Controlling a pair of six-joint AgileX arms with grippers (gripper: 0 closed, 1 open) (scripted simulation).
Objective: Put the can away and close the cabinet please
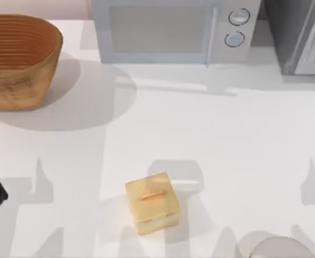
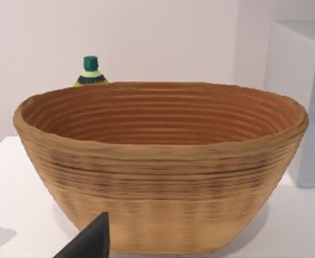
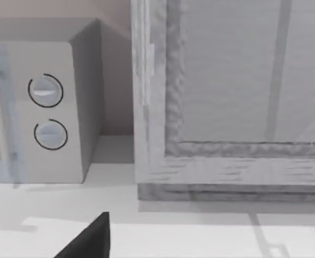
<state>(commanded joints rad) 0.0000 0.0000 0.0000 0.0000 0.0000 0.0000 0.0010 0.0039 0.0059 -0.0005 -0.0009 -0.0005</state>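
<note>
Cabinet: the cabinet (image 1: 287, 32) stands at the counter's back right corner, just right of the microwave and cut off by the frame. Its side is dark grey and speckled.
Cabinet door: the pale grey framed door (image 3: 227, 80) faces the right wrist camera at close range. I cannot tell if it is fully shut.
Can: a pale round shape (image 1: 278, 248) sits at the front right edge of the counter, cut off by the frame. I cannot tell whether it is the can.
Microwave: the white microwave (image 1: 163, 32) is at the back middle, with two round knobs (image 1: 237, 27) on its right side.
Basket: the woven basket (image 1: 50, 43) is at the back left, with a green-capped bottle (image 2: 91, 72) behind it.
Box: the tan box (image 1: 152, 203) is at the front middle, well apart from the rest.
Counter: the counter (image 1: 227, 140) is white, with arm shadows across it.
Left gripper: the left gripper (image 2: 90, 242) is low over the counter and faces the basket. Open or closed cannot be told.
Right gripper: the right gripper (image 3: 93, 236) is low over the counter and faces the cabinet and the microwave's knob side. Open or closed cannot be told.
</note>
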